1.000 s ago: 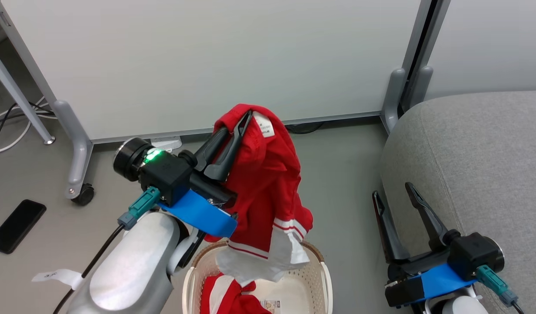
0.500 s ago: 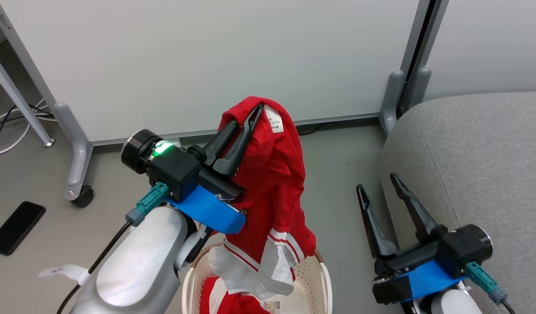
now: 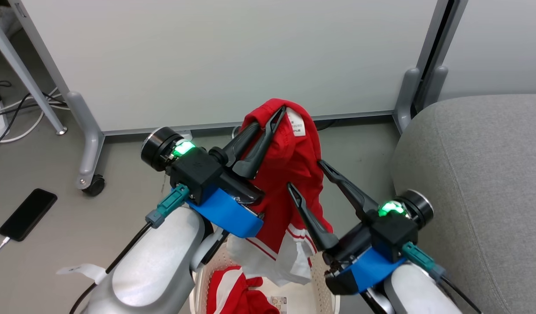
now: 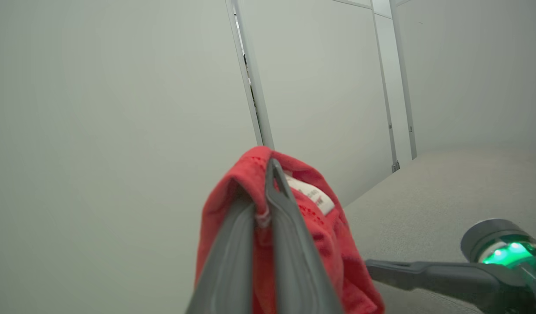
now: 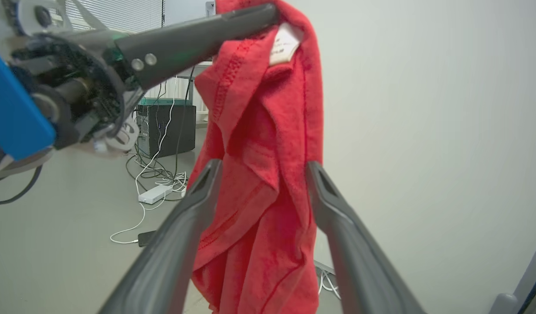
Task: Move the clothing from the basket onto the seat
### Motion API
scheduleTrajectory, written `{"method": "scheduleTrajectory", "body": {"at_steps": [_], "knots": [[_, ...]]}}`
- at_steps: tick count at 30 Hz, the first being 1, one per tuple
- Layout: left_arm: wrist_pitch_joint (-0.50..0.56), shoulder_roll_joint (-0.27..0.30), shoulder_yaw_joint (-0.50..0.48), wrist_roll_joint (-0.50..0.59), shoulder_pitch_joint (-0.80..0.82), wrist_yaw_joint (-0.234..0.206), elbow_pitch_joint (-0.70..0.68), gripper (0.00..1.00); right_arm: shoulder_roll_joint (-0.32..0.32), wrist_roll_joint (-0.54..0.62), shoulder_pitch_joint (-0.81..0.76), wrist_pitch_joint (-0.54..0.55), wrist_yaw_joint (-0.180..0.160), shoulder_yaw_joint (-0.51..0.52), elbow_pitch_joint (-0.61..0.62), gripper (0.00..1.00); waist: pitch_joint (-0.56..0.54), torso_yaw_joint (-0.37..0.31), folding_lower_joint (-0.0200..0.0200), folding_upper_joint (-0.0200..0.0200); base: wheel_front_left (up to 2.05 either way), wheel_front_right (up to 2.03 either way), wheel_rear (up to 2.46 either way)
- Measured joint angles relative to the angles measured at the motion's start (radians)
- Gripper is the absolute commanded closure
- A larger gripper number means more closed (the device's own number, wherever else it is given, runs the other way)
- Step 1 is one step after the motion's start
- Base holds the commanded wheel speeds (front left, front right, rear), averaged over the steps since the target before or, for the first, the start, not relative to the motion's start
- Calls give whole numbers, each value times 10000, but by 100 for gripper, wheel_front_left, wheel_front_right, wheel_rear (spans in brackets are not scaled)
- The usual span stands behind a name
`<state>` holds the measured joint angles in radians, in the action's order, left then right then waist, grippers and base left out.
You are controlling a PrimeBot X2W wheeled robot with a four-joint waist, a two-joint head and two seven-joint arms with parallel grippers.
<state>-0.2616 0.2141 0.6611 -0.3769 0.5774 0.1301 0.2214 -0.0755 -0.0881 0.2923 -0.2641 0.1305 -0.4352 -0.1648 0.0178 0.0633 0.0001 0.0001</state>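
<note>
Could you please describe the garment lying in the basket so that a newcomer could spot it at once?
Left of the big grey sofa, a cream laundry basket stands on the floor at the head view's bottom edge. The garment lies crumpled inside it, red with a white panel; unlike the other red garment, which hangs from the shut left gripper, nothing holds it.

Left pincer (image 3: 270,118) held high, clamped tight; right pincer (image 3: 305,173) spread wide, angled toward it.
</note>
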Motion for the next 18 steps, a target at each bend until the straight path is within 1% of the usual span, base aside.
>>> {"method": "scheduleTrajectory", "body": {"at_steps": [6,7,8,12,15,16,17,18], "knots": [[0,-176,228,12,219,0,-33,100,59,447,1097,2,0,-65,-1361,0,174,154,0,0,0,0,0],[0,-176,228,12,219,0,-33,100,59,447,1097,2,0,-65,-1361,0,174,154,0,0,0,0,0],[0,-265,316,12,262,2,-33,100,100,493,1354,0,0,-73,-1758,0,225,204,1,0,0,0,0],[0,-355,399,8,322,0,-25,100,198,493,1595,0,0,-8,-2144,0,263,285,0,0,0,0,0],[0,-391,439,0,341,0,-58,100,209,520,1676,0,0,134,-2667,0,294,288,0,0,0,0,0],[0,-403,454,0,346,0,-63,100,211,508,1709,0,0,119,-2857,11,306,287,0,0,0,0,0],[0,-403,470,0,350,0,-65,100,215,454,1730,2,0,61,-3057,100,315,283,0,0,0,0,0],[0,-399,487,-2,352,0,-63,100,226,384,1744,2,0,2,-3164,100,323,278,0,0,0,0,0]]}}
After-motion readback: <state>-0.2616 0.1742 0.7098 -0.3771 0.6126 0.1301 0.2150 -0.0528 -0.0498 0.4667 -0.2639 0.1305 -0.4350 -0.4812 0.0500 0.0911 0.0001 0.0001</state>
